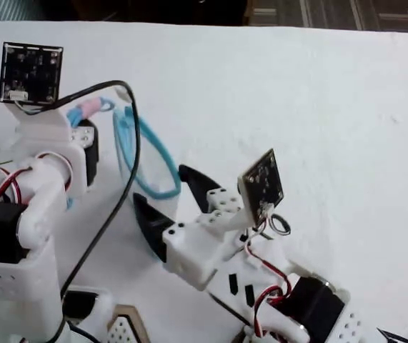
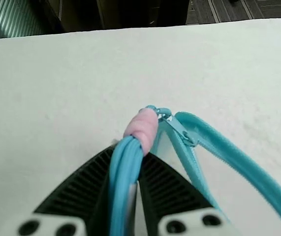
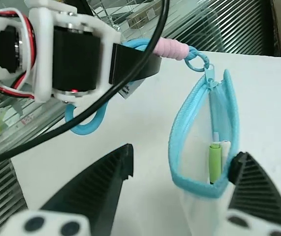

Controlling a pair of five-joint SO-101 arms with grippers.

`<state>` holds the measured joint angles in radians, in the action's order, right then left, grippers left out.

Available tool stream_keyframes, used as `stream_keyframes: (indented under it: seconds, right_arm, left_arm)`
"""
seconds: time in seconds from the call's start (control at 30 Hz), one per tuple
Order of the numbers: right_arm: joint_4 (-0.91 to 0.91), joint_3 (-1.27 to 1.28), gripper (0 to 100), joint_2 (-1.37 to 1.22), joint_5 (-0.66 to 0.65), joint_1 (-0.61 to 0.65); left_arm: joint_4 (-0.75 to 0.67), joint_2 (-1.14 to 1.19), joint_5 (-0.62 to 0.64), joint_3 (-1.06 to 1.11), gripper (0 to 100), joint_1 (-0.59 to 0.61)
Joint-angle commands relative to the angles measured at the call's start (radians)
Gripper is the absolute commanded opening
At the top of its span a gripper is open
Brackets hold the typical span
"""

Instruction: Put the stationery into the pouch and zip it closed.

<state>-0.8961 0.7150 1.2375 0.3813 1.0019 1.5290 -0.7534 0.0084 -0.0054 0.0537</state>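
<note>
Risk: the left gripper (image 2: 130, 153), fingers clamped on the blue strap (image 2: 124, 179) behind its pink sleeve (image 2: 143, 127), might drag the whole pouch (image 3: 178, 129) rather than run the zip. The right gripper (image 3: 182, 155), fingers apart, gave no hold. The pouch rested on the worktop (image 1: 318, 107) between the arms, mouth open, with a green pen (image 3: 214, 163) inside.

White, finely textured table top (image 1: 332, 100) under bright, even light; its far edge meets a darker floor (image 1: 332, 11) of brown wood-like planks. In the right wrist view, slatted blinds (image 3: 219, 24) stand beyond the table. In the left wrist view, a teal ribbed panel (image 2: 5, 19) adjoins dark furniture (image 2: 130, 12) of indeterminate kind.
</note>
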Motion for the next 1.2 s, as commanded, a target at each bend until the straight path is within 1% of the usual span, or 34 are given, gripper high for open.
stream_keyframes:
  seconds: [0.0, 0.07, 0.2, 0.27, 0.63, 0.8, 1.13, 1.17]
  right_arm:
    - [0.001, -0.035, 31.4, -0.004, -0.006, 0.007]
    - [0.007, -0.011, 31.5, -0.005, -0.008, 0.007]
    - [0.076, 0.103, 31.5, 0.004, -0.086, 0.008]
    - [0.068, 0.098, 31.5, 0.012, -0.101, 0.027]
    - [0.096, 0.094, 31.5, 0.025, -0.107, 0.028]
    - [0.127, 0.129, 31.3, 0.027, -0.141, 0.025]
    - [0.142, 0.135, 31.1, 0.027, -0.144, -0.018]
    - [0.142, 0.137, 31.1, 0.027, -0.161, -0.018]
  left_arm:
    - [-0.002, -0.014, -0.011, -0.013, 2, -0.008]
    - [-0.003, -0.014, -0.011, -0.013, 2, -0.008]
    - [-0.005, -0.014, -0.011, -0.013, 2, -0.008]
    - [-0.005, -0.014, -0.011, -0.013, 2, -0.008]
    - [-0.003, -0.014, -0.011, -0.013, 2, -0.008]
    - [-0.002, -0.014, -0.011, -0.013, 2, -0.009]
    - [0.0, -0.014, -0.011, -0.013, 2, -0.011]
    - [0.0, -0.014, -0.011, -0.013, 2, -0.011]
